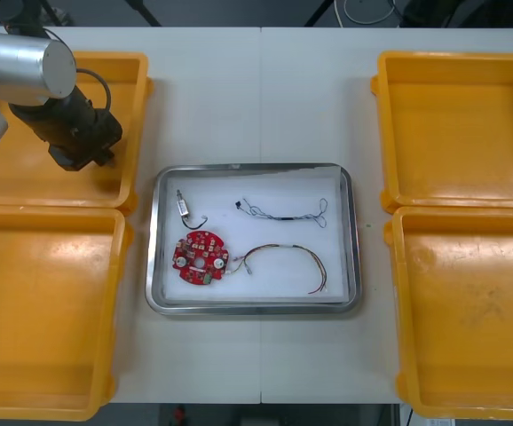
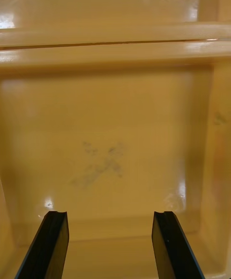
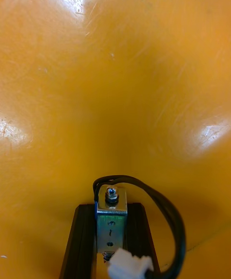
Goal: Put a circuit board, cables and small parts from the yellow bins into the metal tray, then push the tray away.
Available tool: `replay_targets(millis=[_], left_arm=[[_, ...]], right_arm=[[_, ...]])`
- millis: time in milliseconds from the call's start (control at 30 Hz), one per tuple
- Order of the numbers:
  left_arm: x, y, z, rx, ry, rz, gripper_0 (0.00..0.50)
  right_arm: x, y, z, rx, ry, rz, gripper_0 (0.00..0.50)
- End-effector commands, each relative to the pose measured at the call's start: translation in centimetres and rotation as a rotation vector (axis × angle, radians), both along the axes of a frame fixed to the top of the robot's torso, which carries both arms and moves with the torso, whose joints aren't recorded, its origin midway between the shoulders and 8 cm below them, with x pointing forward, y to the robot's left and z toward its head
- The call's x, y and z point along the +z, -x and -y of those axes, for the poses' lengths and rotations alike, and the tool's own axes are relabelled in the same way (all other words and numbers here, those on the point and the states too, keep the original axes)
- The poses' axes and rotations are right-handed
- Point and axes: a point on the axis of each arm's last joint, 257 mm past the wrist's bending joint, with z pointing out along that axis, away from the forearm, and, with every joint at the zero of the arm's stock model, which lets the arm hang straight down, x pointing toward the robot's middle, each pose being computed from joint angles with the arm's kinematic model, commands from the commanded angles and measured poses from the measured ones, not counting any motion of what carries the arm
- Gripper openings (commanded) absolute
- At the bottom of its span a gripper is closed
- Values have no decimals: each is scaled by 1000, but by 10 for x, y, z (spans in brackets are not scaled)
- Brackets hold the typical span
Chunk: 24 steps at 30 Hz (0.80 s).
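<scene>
My left gripper hangs over the far left yellow bin, close to its inner wall. In the left wrist view this gripper is shut on a small metal part that has a looped black cable and a white plug. The metal tray, white inside, holds a round red circuit board, another small metal part, a blue and white cable and a red and yellow cable. My right gripper is open over a bare orange bin floor.
The near left bin, far right bin and near right bin look bare. A scuff mark lies on the bin floor beyond the right fingers. Open table lies beyond the tray's far rim.
</scene>
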Motion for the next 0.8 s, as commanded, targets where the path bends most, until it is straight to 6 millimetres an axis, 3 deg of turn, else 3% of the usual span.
replay_targets(millis=[33, 267, 567, 800], left_arm=[[21, -14, 9, 56, 32, 44, 0], [44, -12, -1, 68, 61, 56, 0], [100, 10, -11, 26, 32, 49, 0], [136, 30, 10, -76, -31, 67, 0]], right_arm=[[-3, 2, -1, 12, 12, -4, 500], [-3, 1, 1, 5, 16, -2, 500], [-3, 1, 1, 4, 19, -2, 500], [-3, 1, 1, 4, 18, -2, 500]])
